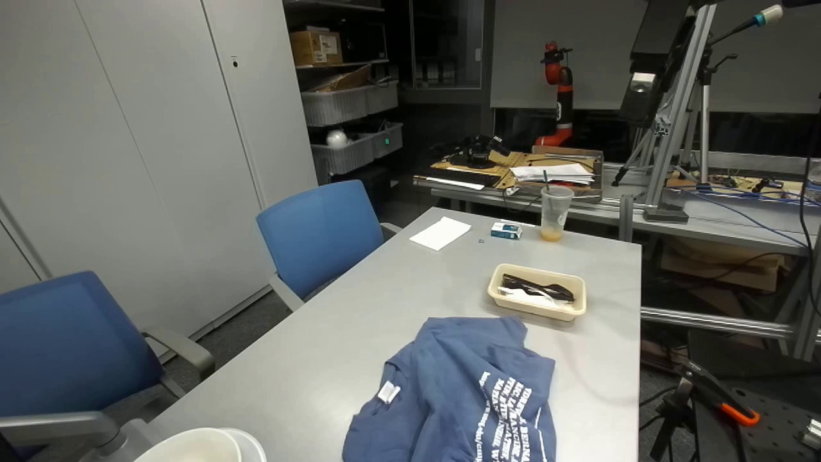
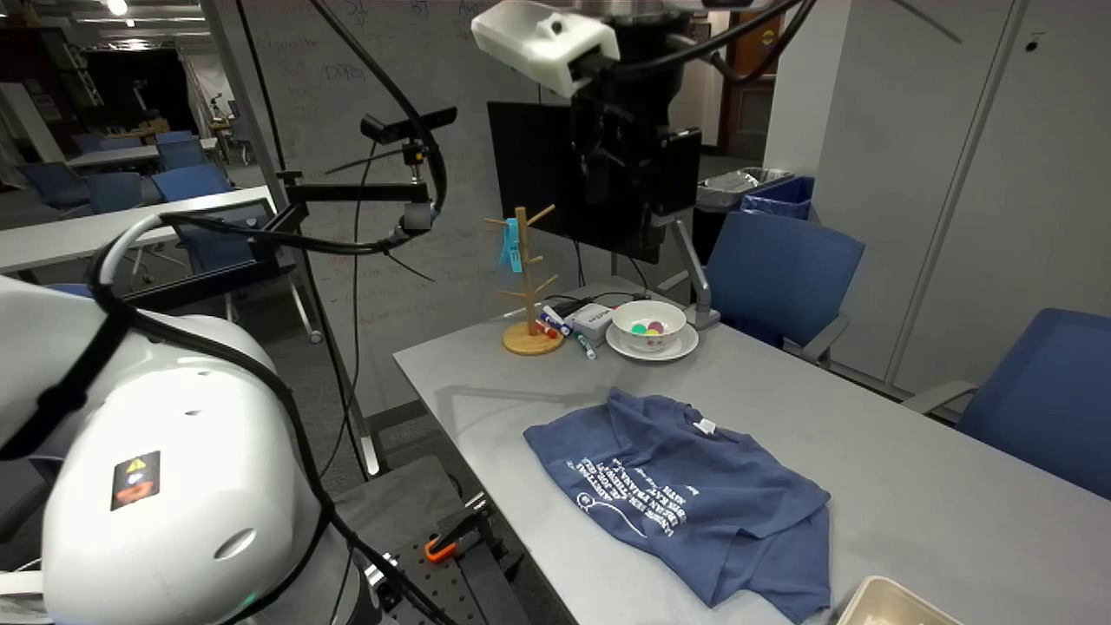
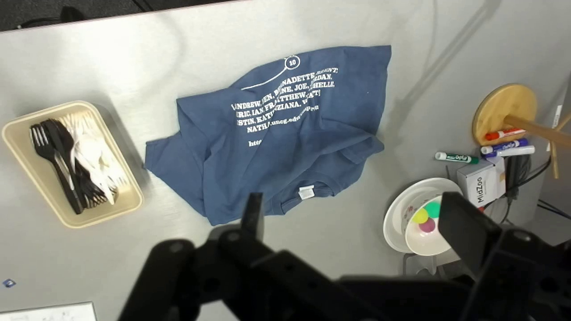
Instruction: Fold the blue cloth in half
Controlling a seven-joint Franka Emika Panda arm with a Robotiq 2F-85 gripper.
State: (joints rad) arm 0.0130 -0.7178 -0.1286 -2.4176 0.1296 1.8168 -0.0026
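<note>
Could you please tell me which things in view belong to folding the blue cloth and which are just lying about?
For the job:
blue cloth
open fingers

Just lying about, among others:
cutlery tray
bowl
plate
markers
wooden stand
clear cup
MidZoo box

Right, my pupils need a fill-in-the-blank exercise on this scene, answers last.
On the blue cloth, the printed circle encloses the number ____.
The beige tray holds white and ____ cutlery.
The bowl contains green, pinkish and ____ balls.
The empty jaws aren't shut but ____.
Missing words: 10; black; yellow; open.
</note>
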